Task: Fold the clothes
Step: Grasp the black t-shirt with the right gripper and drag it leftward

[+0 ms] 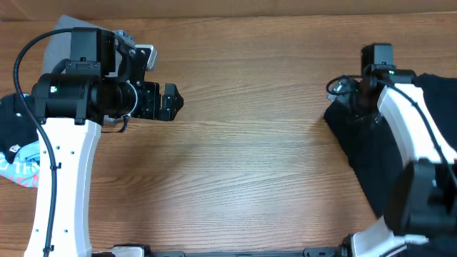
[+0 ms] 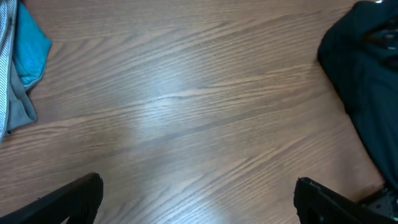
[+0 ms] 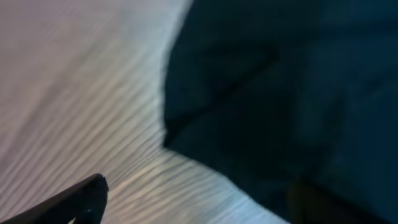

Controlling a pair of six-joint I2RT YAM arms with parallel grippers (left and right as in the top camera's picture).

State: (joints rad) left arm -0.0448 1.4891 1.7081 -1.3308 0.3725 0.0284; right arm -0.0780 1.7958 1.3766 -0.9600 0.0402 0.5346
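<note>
The black T-shirt (image 1: pixel 364 153) lies crumpled at the table's right side, partly under my right arm. It also shows at the right edge of the left wrist view (image 2: pixel 367 81) and fills the upper right of the right wrist view (image 3: pixel 292 87). No neck tag shows. My right gripper (image 1: pixel 357 96) is open, low over the shirt's left edge (image 3: pixel 199 202), one finger over bare wood and the other over the cloth. My left gripper (image 1: pixel 173 102) is open and empty over bare wood at the left (image 2: pixel 199 202), far from the shirt.
Grey folded trousers (image 1: pixel 63 32) lie at the back left corner behind my left arm. A black and light-blue printed garment (image 1: pixel 18 160) lies at the left edge. Grey and blue cloth (image 2: pixel 22 68) shows at the left of the left wrist view. The wooden table (image 1: pixel 250 164) spans between the arms.
</note>
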